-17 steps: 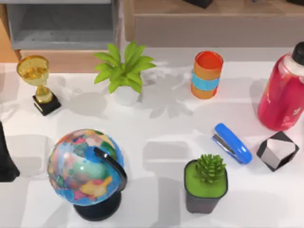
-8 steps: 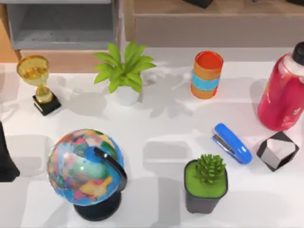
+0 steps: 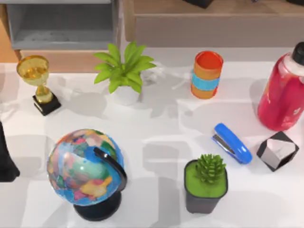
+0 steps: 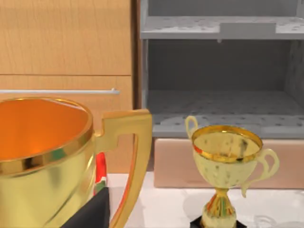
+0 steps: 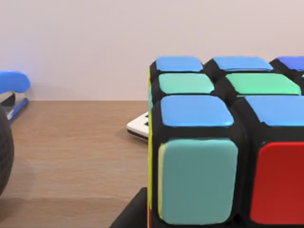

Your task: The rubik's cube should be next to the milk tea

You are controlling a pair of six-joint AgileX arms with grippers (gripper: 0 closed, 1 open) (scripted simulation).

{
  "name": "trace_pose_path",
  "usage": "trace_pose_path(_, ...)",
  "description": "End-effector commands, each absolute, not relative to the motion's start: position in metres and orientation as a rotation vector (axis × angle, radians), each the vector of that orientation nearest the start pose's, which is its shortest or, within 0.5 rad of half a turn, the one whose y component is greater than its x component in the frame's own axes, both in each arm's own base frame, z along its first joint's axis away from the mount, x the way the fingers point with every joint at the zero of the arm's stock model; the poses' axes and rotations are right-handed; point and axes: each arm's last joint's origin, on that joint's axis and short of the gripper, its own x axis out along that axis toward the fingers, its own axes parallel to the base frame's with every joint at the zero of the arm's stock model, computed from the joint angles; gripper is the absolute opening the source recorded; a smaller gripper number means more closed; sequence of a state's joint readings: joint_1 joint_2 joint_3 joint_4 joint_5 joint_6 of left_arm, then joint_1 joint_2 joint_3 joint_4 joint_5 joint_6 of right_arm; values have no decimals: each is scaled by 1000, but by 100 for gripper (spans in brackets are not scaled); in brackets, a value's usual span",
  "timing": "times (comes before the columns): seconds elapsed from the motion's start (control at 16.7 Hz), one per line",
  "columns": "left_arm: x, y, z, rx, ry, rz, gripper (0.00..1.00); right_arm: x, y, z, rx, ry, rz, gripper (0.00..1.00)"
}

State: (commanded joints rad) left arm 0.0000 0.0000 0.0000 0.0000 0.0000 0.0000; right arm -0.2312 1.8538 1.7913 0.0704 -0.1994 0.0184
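The rubik's cube [image 5: 213, 156] looms very close in the right wrist view, black-gridded with blue, green, teal and red squares, over a brown wooden surface. The milk tea [image 3: 207, 74], an orange cup with a blue band, stands upright at the table's back, right of centre. A dark part of my left arm [image 3: 5, 159] sits at the table's left edge. Close before its wrist camera is a large gold cup [image 4: 52, 156], and a smaller gold trophy [image 4: 229, 171] stands farther off.
A leafy plant [image 3: 124, 71], gold trophy [image 3: 39, 83] and globe [image 3: 88, 168] fill the left half. A potted succulent [image 3: 206, 185], blue stapler [image 3: 232, 142], black cube with white-grey faces [image 3: 278, 150] and red bottle [image 3: 285, 90] stand on the right. Grey shelves [image 3: 61, 23] are behind.
No object on the table has moved. The soft shadow on the tabletop between the milk tea and the stapler has grown and shifted.
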Motion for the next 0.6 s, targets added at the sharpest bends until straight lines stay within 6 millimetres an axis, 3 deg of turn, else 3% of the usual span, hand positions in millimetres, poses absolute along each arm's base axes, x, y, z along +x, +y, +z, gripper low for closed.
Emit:
trace_pose_path(0.24,106,-1,160,0,0,0,100,421,-78,416,11,-20,-2,0)
trace_pose_path(0.42,106,-1,160,0,0,0,100,391,-46,432,53,18,40,0)
trace_pose_path(0.6,106,-1,160,0,0,0,100,357,-4,426,122,151,109,0)
